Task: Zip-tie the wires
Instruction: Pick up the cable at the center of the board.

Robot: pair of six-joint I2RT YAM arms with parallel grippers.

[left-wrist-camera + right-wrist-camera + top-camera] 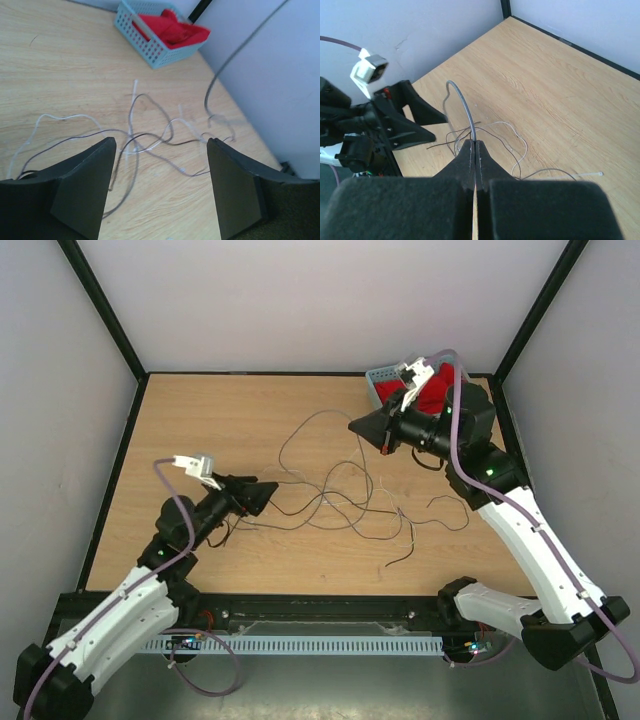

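The right gripper (475, 145) is clenched tight, its two black jaws pressed flat together with no gap. It pinches one of the thin, curly grey wires (469, 119), which rises from between the fingertips and arches over towards the left arm. The other strands lie in a loose looping tangle on the light wooden table (200, 420), between the two arms. The left gripper (160, 145) is released, with its black fingers (82, 190) spread wide and nothing between them. It points sideways, well above the left end of the tangle, and touches no strand. The pale whitish plastic zip tie (587, 174) lies flat on the wood beside the wires, apart from both grippers. A light blue perforated plastic basket (145, 45) holding a crumpled red cloth (175, 30) sits at the far right corner.
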